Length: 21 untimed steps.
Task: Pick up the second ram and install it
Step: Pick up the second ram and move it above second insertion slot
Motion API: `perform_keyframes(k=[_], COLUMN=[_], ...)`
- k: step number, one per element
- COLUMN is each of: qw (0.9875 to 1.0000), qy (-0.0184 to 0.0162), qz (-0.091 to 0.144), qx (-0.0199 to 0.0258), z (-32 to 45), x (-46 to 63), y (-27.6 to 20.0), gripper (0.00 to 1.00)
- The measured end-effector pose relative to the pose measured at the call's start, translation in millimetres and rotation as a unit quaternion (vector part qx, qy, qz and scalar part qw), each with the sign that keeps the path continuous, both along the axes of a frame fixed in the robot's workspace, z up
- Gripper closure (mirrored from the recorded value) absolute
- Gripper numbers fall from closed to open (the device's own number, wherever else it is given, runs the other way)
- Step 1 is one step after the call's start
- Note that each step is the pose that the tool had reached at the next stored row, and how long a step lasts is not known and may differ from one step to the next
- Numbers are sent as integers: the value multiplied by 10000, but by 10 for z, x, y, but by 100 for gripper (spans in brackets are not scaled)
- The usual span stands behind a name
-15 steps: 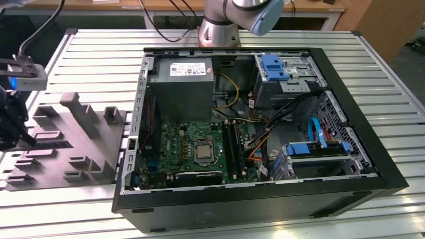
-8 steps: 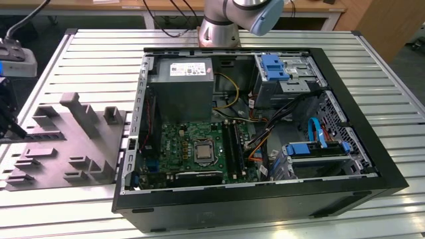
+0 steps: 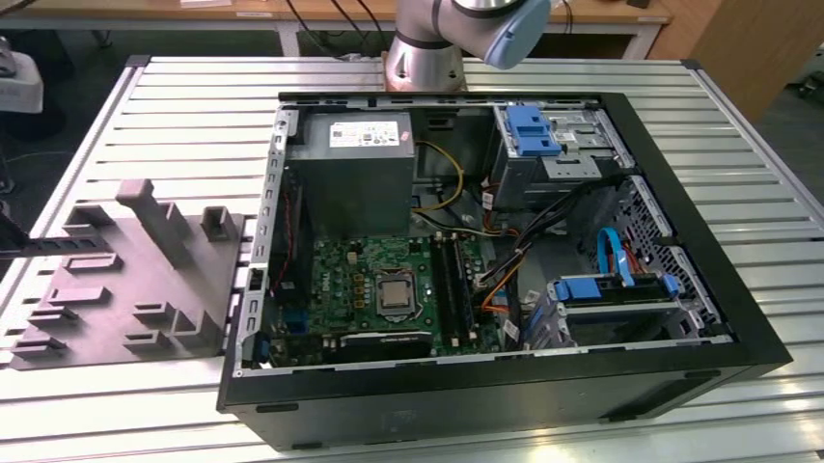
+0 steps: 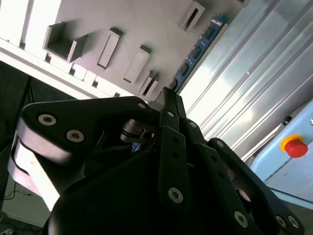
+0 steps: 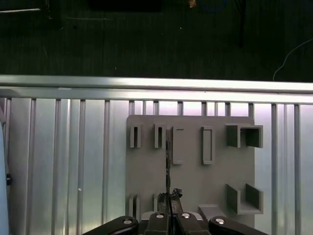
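Exterior view first: a slatted metal table (image 3: 193, 106) carries an open computer case (image 3: 515, 400), and on that view's left lies a grey holding fixture (image 3: 116, 289) with upright pockets. Inside the case sits the green motherboard (image 3: 347, 280), its long black memory slots (image 3: 451, 285) running just beside a bundle of orange cables (image 3: 496, 285). In both wrist views the gripper (image 5: 169, 211) hangs over the fixture, jaws drawn almost together and pinching the second ram (image 5: 167, 161), which juts out past the tips edge-on. The second wrist view shows its blue board and row of black chips. The stick looks raised clear of the pockets, though I cannot be sure it is wholly free. The risk, as I judge it: a thin board in so narrow a grip may pivot or slip — and a tilted stick would snag a pocket wall, brush the cables, or meet a slot crooked and fail to seat.
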<state>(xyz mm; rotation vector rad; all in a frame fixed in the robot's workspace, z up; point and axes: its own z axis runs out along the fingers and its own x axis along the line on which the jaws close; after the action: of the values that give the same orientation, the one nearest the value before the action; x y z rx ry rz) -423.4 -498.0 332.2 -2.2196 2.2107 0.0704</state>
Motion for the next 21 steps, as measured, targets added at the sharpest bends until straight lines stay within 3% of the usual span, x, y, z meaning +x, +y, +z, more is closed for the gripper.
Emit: perform_keyframes(k=[18,21], qw=[10000,10000], qy=[0,0], qz=[0,0], qx=[45,56], z=[734,829], x=[0,0], y=[0,0], gripper=[88,88])
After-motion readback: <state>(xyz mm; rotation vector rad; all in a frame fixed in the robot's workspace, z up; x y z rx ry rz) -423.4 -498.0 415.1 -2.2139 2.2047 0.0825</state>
